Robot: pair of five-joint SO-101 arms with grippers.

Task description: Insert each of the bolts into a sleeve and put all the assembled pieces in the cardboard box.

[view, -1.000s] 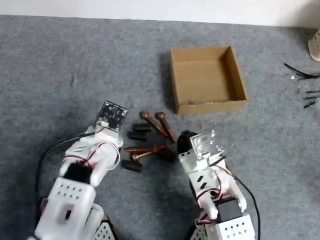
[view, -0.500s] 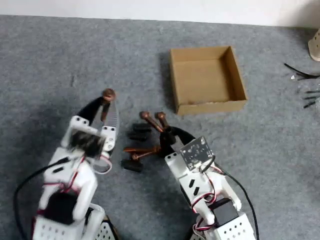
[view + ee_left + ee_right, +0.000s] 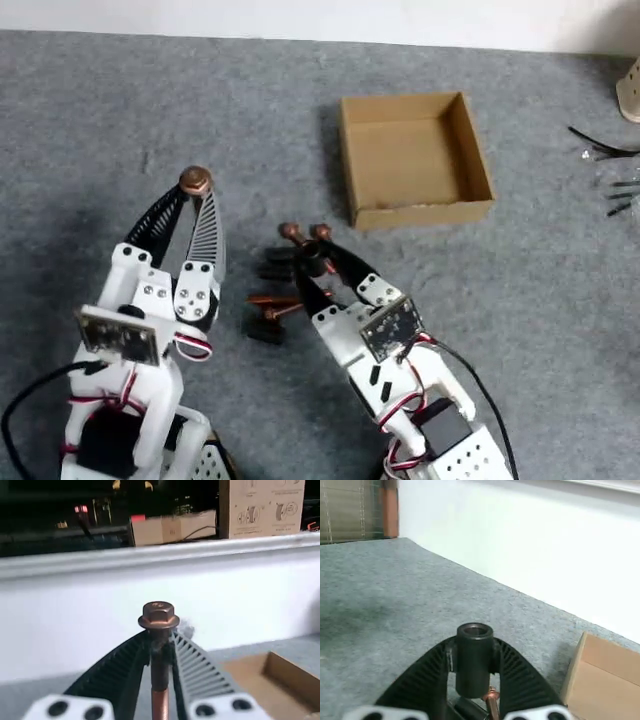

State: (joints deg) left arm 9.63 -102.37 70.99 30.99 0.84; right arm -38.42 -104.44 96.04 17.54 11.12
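Two white robot arms are sitting side by side at the near edge of a table [image 3: 90,110] covered in grey felt. On the left, the left gripper [image 3: 196,195] is raised off the felt and is pinching a copper bolt [image 3: 195,181] between its two ribbed fingers. The left wrist view is showing the shank clamped between the fingertips and the flanged hex head sticking out just past them. To the right of it, the right gripper [image 3: 314,265] is closed around a short black sleeve [image 3: 313,262], gripping it by its sides. The right wrist view is showing the sleeve's open bore facing out beyond the fingertips. That gripper is hovering over the loose parts in the middle of the table. Two loose bolts [image 3: 290,233] are lying just beyond it, heads pointing toward the far side, and two more bolts [image 3: 283,299] are lying crosswise just left of it. A few spare sleeves [image 3: 265,333] are lying on the felt between the two arms. The cardboard box [image 3: 420,214] is sitting open-topped farther away and to the right, well apart from both grippers. Some thin black strips [image 3: 606,152] are lying near the table's far right edge
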